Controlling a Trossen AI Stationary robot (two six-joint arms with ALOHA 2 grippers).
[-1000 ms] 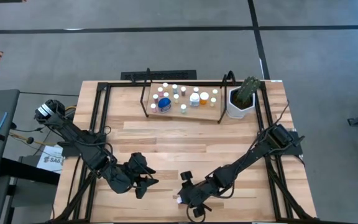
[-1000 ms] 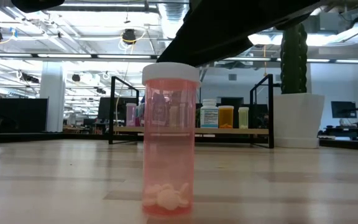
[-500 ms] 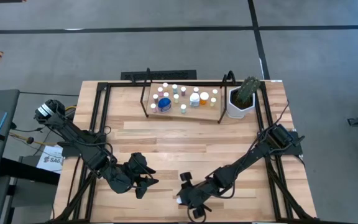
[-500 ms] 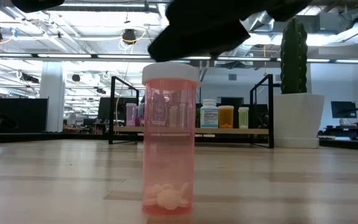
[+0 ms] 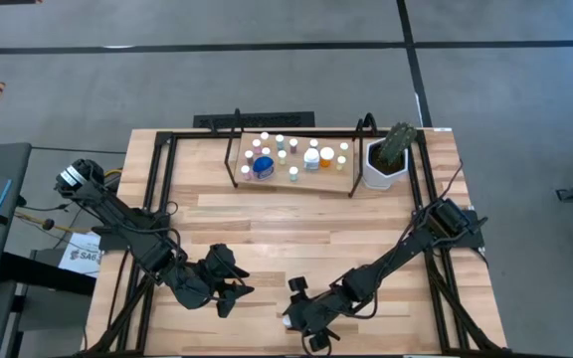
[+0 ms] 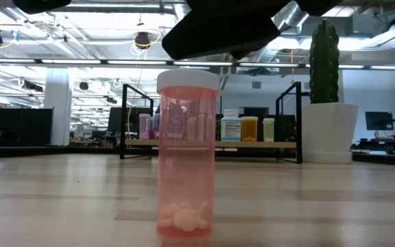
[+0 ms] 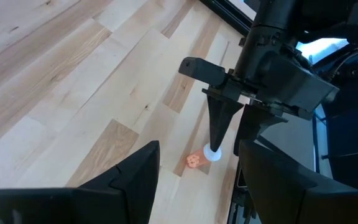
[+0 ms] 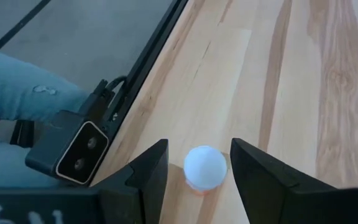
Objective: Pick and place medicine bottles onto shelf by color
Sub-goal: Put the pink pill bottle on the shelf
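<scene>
Bottle (image 6: 188, 152) base hidden under white cap (image 8: 205, 165).

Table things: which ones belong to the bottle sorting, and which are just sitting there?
Part of the job:
- pink bottle, under the right gripper
- shelf
- bottles on the shelf

Just there:
- potted cactus
- left gripper, waiting nearby

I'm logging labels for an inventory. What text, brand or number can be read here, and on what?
"SAG": partly visible on the white sheet beside the table's left edge; the rest is cut off.
Label on the white bottle on the shelf: printing too small to read.
Pink bottle near the low camera: no lettering visible.
</scene>
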